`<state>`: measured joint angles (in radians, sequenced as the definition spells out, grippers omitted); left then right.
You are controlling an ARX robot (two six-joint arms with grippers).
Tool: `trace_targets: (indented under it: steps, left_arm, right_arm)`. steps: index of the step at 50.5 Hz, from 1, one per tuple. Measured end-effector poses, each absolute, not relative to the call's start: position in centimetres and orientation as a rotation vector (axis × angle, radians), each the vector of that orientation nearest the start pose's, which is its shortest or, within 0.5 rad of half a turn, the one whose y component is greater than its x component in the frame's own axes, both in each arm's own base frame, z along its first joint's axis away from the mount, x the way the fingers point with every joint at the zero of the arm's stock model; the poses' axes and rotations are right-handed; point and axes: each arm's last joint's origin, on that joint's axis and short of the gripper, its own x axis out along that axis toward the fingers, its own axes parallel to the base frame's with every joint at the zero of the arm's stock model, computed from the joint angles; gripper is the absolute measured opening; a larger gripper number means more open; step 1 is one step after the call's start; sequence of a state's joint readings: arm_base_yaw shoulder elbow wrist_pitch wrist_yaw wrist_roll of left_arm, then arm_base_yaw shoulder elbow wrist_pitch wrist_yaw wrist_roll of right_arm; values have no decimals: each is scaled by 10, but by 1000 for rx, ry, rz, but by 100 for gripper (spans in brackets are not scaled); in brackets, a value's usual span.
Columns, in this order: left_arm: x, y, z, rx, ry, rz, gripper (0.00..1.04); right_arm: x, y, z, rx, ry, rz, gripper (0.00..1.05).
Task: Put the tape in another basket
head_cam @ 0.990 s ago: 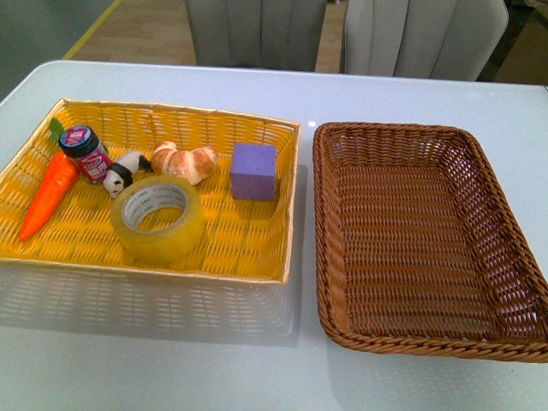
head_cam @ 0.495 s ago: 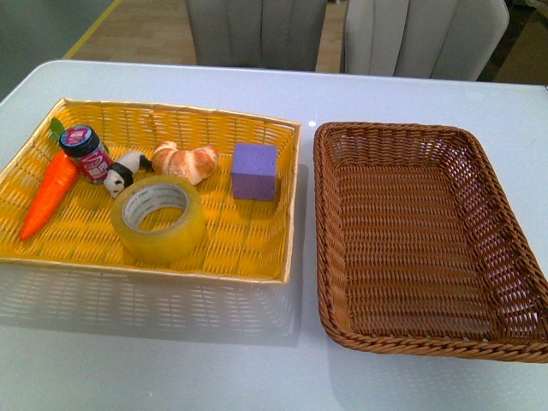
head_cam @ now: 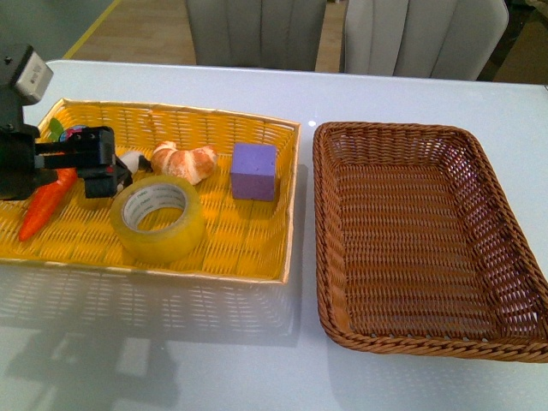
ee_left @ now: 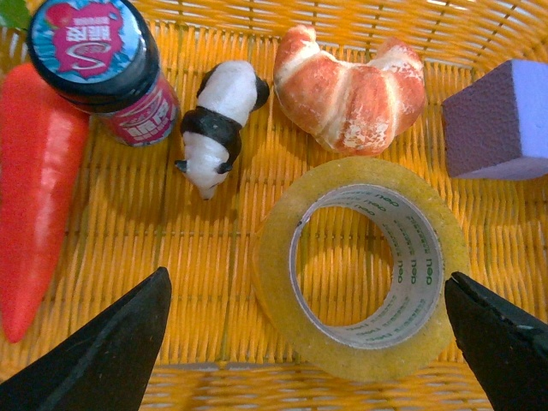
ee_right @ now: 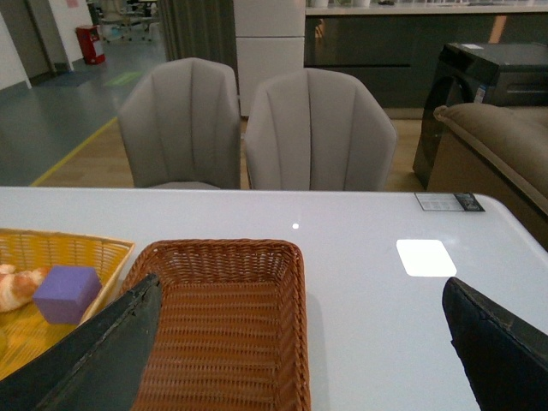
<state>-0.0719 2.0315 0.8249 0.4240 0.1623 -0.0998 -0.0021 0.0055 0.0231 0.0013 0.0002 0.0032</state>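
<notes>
Holds the left claw [head_cam: 110, 161] spread wide and empty, low over the left part of the yellow tray [head_cam: 248, 244], just left of the tape [head_cam: 163, 241] in the front view. Covers part of the jar and the panda there. Shows, from the left wrist, both dark fingertips [ee_left: 128, 334] well apart, with the tape [ee_left: 278, 257] below and between them, nearer one tip; no contact visible.

Holds the right claw [ee_right: 300, 289] spread wide as well, pinching nothing, up above the tabletop [ee_right: 385, 300] and looking over the basket [ee_right: 223, 257]. Not seen in the front view.

Finds the tape lying flat, hole upward, in the yellow tray near its front edge, printed white core visible inside the ring. Just beyond it: croissant [ee_left: 351, 94] and toy panda [ee_left: 214, 128], both close to the roll but apart from it. Further along the back: red-labelled jar [ee_left: 107, 73] standing upright, beside an orange carrot [ee_left: 34, 197] at the tray's left end. To the right of the croissant: purple cube [head_cam: 253, 171], apart from the tape.

Places the brown basket [head_cam: 411, 248] to the right of the yellow tray, just beside it on the pale tabletop, nothing inside. Beyond the tabletop: two grey chairs [ee_right: 317, 128].
</notes>
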Motion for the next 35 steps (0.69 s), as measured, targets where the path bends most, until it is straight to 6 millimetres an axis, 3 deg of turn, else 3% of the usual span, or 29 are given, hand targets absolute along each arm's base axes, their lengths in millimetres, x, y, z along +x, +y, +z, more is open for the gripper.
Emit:
trace_targets:
  steps: [24, 35]
  left_arm:
    - [380, -38, 23, -135, 873, -144, 96]
    - [384, -37, 13, -154, 896, -124, 96]
  right_arm:
    - [97, 0, 171, 3, -19, -2, 96]
    - [97, 0, 171, 3, -19, -2, 96]
